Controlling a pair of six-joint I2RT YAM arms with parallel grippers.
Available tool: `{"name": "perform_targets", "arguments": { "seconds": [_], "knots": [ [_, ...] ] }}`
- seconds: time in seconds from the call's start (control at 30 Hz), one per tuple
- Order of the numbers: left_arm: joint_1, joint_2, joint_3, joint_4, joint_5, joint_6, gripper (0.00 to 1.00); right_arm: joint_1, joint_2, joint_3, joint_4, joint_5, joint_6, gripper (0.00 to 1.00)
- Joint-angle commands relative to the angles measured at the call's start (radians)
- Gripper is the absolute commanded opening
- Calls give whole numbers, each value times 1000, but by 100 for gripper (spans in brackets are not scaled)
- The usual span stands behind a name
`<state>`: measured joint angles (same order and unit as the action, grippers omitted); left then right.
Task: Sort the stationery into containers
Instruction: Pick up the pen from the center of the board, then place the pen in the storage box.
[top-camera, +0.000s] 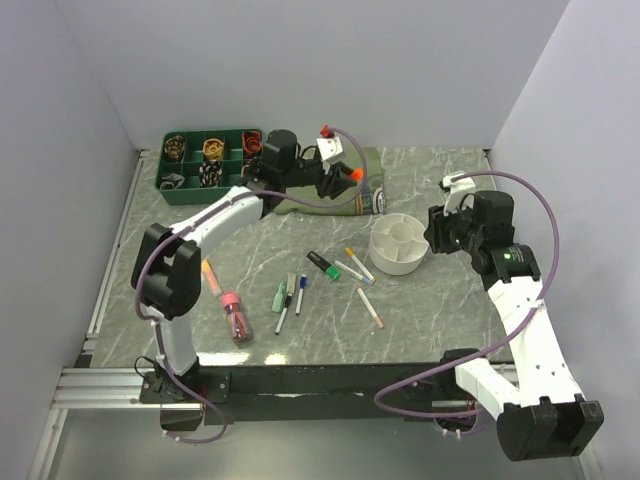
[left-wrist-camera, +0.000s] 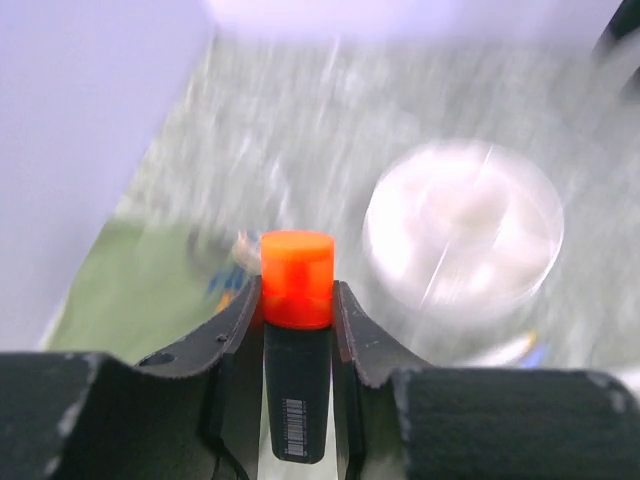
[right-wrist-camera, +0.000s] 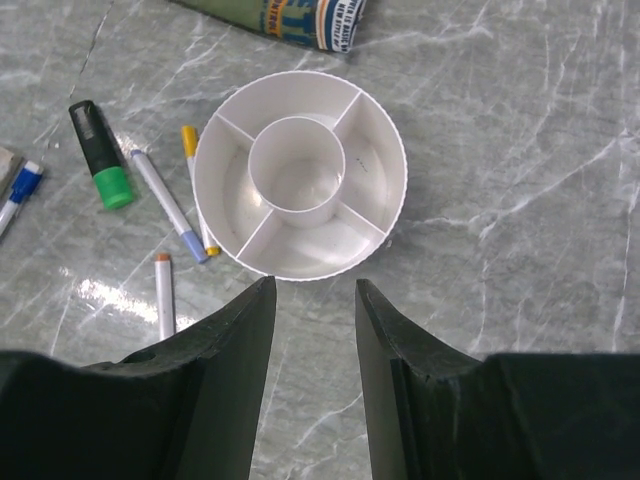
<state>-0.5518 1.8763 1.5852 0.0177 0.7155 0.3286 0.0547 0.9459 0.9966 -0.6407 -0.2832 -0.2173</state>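
Two arms: I have both over the table (top-camera: 440, 320), the left reaching far, the right bent at 3 o'clock.
tray (top-camera: 192, 161): green, divided, in the table's 11 o'clock corner.
cloth (top-camera: 352, 206) (right-wrist-camera: 270, 12): olive, lying at 11 o'clock from the organiser.
organiser (top-camera: 397, 265) (right-wrist-camera: 370, 170): white and round, a central cup ringed by compartments, at 3 o'clock from the table's middle.
left gripper (top-camera: 340, 178) (left-wrist-camera: 297, 295): raised above the cloth, clamped on a black marker (top-camera: 352, 174) (left-wrist-camera: 297, 280) with its orange cap pointing outward. My wrist view is blurred.
right gripper (top-camera: 438, 234) (right-wrist-camera: 313, 300): jaws apart, hovering by the organiser's 3 o'clock rim.
tube (top-camera: 236, 315): pink-capped, at 7 o'clock on the table.
green-capped marker (top-camera: 322, 265) (right-wrist-camera: 100, 155): flat, at 9 o'clock from the organiser.
yellow-capped pen (top-camera: 358, 264) (right-wrist-camera: 198, 190): just beside the organiser's 9 o'clock wall.
orange-tipped pen (top-camera: 371, 308) (right-wrist-camera: 164, 295): at 7 o'clock from the organiser.
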Motion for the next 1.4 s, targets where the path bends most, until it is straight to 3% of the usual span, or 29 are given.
{"name": "perform_targets", "arguments": {
  "seconds": [0.0,0.13,0.33,0.73,1.03,1.27,1.37],
  "knots": [
    [-16,81,-67,615,136,-472,1,-38,-16,-1,47,-19,39,45],
    [-39,246,38,789,133,-725,1,-49,-35,-27,41,-16,41,45],
    [-79,354,111,916,114,-835,1,-102,-70,-52,18,-8,42,45],
    [-120,406,73,1001,111,-898,1,-116,-107,-96,3,-1,45,45],
    [-122,515,197,953,124,-850,1,-116,-101,-70,-27,3,24,45],
    [-122,537,159,962,116,-849,1,-116,-110,-93,-31,1,32,45],
    [-122,534,145,946,111,-838,13,-116,-105,-99,-25,-4,32,45]
  ]
}}
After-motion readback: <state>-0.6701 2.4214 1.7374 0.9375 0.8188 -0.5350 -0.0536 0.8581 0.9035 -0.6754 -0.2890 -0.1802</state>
